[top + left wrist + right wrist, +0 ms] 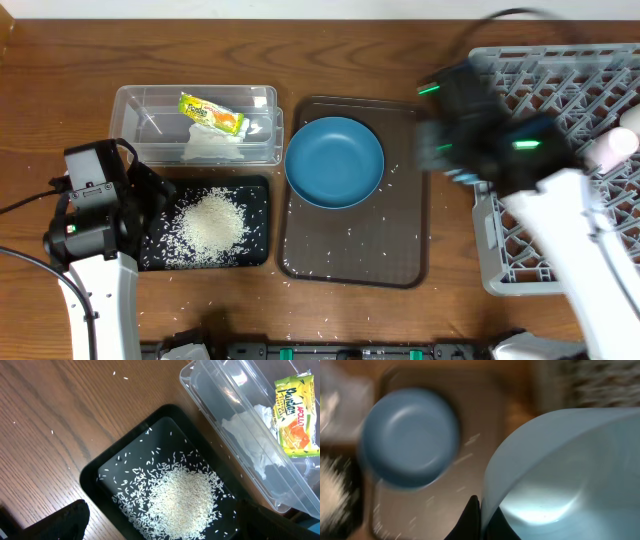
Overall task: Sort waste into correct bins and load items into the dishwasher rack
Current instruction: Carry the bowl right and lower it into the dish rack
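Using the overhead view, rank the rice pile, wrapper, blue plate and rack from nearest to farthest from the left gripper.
1. Rice pile, in the black tub beside the left gripper.
2. Wrapper, in the clear tub beyond.
3. Blue plate, on the brown tray.
4. Rack, far right.

The left arm [100, 290] is showing a white link behind a boxy black wrist housing, a thin black cable [25, 203] running beside it. The right arm [585, 235] is wearing matching colours, green lights [430, 89] glowing on its housing.
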Action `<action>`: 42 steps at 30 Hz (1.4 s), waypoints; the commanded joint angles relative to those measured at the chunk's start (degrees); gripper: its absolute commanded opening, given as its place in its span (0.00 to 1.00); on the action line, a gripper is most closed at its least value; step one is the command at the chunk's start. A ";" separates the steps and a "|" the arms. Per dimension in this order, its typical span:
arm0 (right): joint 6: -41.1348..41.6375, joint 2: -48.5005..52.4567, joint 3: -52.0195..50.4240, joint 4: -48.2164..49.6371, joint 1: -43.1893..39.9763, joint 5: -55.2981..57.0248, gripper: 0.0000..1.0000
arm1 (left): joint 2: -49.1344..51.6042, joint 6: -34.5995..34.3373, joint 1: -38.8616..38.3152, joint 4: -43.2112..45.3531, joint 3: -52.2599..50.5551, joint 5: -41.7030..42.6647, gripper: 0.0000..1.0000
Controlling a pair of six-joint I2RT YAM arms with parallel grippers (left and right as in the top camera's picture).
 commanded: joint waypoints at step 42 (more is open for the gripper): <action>-28.57 12.39 -34.29 32.02 -68.43 -83.03 0.02 | 0.15 0.09 0.24 -0.35 0.39 -0.94 0.96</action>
